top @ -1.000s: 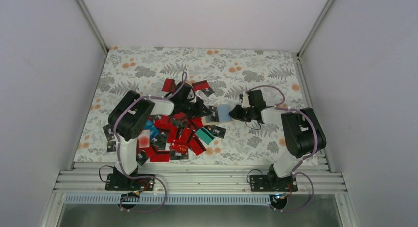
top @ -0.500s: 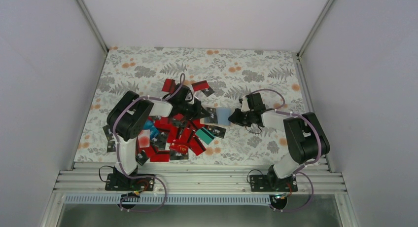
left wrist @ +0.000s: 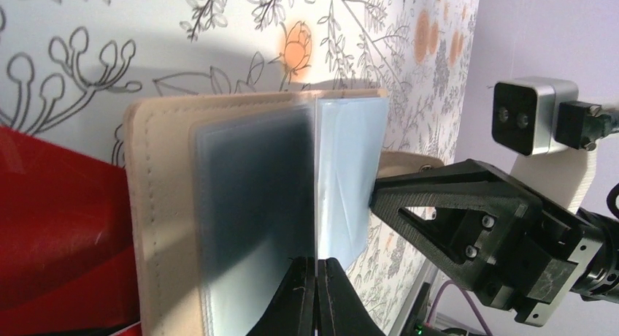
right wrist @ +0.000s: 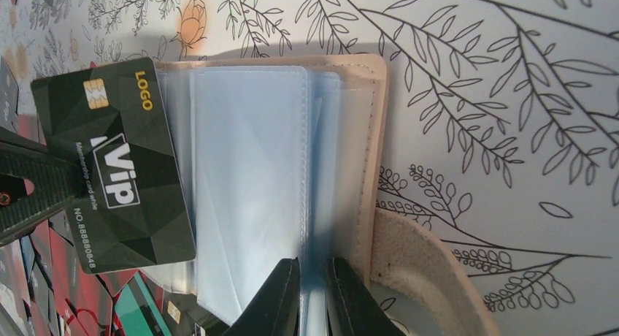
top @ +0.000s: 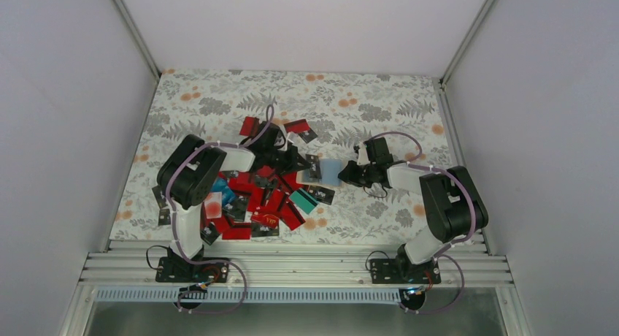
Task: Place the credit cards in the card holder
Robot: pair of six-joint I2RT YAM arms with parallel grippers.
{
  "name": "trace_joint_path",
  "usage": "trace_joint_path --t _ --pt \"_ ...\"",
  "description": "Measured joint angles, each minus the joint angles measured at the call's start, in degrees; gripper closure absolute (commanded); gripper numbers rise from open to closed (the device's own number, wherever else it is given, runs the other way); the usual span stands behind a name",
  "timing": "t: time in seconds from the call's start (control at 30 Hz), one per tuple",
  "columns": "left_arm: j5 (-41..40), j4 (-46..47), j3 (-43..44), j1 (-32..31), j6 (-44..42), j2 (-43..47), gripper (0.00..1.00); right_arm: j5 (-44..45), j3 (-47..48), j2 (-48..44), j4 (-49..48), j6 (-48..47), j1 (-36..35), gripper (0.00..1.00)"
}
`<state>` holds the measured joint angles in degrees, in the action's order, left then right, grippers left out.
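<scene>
The card holder (top: 332, 169) lies open on the floral counter (top: 365, 102), between the two arms and just right of the heap of credit cards (top: 255, 201), which are mostly red. The right end effector (right wrist: 312, 266) is nearly pressed together, pinching a few of the holder's clear bluish sleeves (right wrist: 248, 168) at their edge. The left end effector (left wrist: 316, 266) is closed tight on a black VIP card (right wrist: 117, 161), holding it at the holder's open left side. The card's edge overlaps the outermost sleeve, but I cannot tell whether it is inside a pocket. The tan strap tab rests flat on the counter beside the holder.
</scene>
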<state>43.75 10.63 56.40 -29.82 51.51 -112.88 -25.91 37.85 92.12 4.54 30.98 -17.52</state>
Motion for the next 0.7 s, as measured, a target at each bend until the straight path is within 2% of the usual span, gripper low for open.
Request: trace_joint_path --t 0.7 --pt "-0.5 0.1 1.7 -1.6 -0.5 -1.5 0.98 -1.5 0.6 1.3 -0.8 -0.2 0.0 0.88"
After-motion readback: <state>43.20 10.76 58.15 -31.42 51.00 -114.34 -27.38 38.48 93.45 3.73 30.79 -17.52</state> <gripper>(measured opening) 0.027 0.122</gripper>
